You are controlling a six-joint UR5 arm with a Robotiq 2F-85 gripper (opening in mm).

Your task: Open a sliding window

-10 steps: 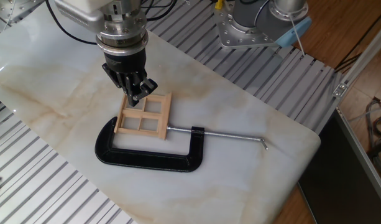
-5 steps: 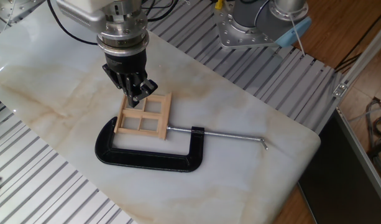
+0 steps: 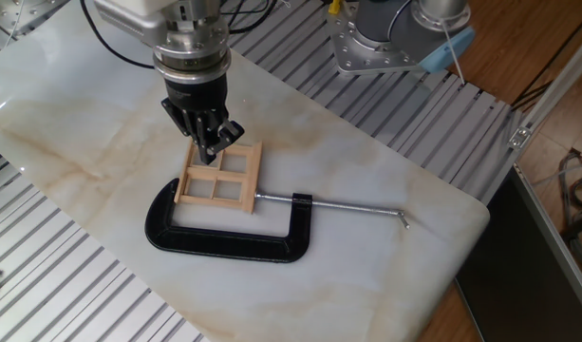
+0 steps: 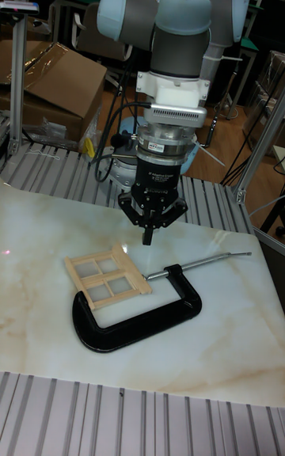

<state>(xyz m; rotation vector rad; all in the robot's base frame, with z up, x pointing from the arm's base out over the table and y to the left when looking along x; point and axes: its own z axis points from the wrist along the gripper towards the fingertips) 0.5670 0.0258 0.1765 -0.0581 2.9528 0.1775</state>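
1. The bench (image 3: 385, 180) is a pale marble-veined slab lying on ribbed aluminium rails; wooden floor shows at the right edge of the fixed view.
2. In the tall view, cardboard boxes (image 4: 47, 80) sit upper left.
3. The sliding window (image 3: 219, 177) lies flat at centre-left, held in a black C-clamp (image 3: 229, 242).
4. The pincer (image 3: 213, 150) points down at the window's upper edge, fingers drawn together, holding nothing.

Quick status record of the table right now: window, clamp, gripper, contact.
window: small wooden frame, four panes, flat on the marble table
clamp: black C-clamp, screw rod pointing right, tip at the window's right edge
gripper: fingers together, pointing down at the window's far edge
contact: none
window open: cannot tell
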